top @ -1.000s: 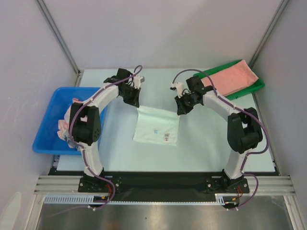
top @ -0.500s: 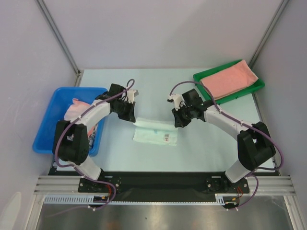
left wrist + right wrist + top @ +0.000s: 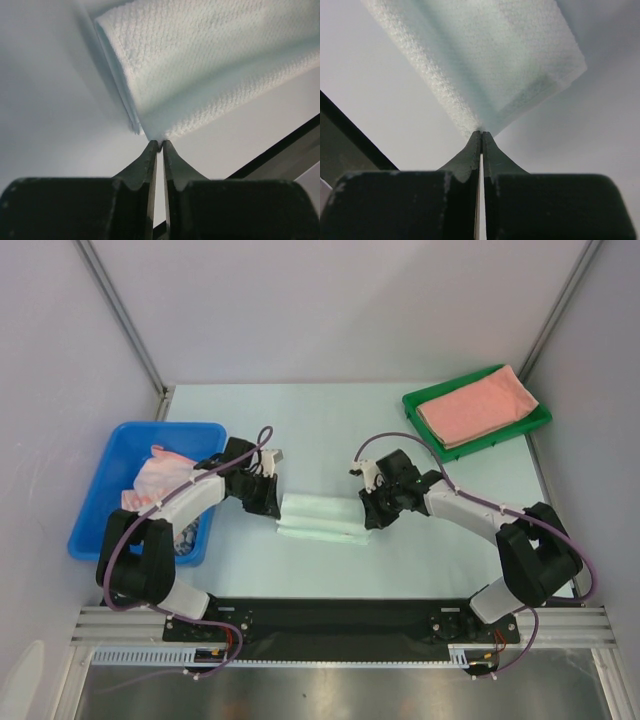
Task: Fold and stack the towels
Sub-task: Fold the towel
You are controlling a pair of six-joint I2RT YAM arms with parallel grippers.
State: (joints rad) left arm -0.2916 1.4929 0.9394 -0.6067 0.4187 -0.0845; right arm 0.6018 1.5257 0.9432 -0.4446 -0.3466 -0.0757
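A pale mint-white towel [image 3: 320, 518] lies folded in a narrow band on the table between my arms. My left gripper [image 3: 268, 502] is shut on its left corner; in the left wrist view the fingertips [image 3: 160, 145] pinch the towel's edge [image 3: 200, 65]. My right gripper [image 3: 372, 512] is shut on its right corner; in the right wrist view the tips [image 3: 481, 134] pinch the towel [image 3: 485, 65]. Folded salmon-pink towels [image 3: 478, 403] lie in the green tray [image 3: 418, 405]. More pink cloth [image 3: 158, 472] lies in the blue bin [image 3: 110, 455].
The blue bin stands at the left, close to my left arm. The green tray stands at the back right. A black rail [image 3: 330, 615] runs along the table's near edge.
Both grippers have moved toward the near edge, carrying the towel's far edge over itself. The towel has gone from an open square to a narrow folded band.
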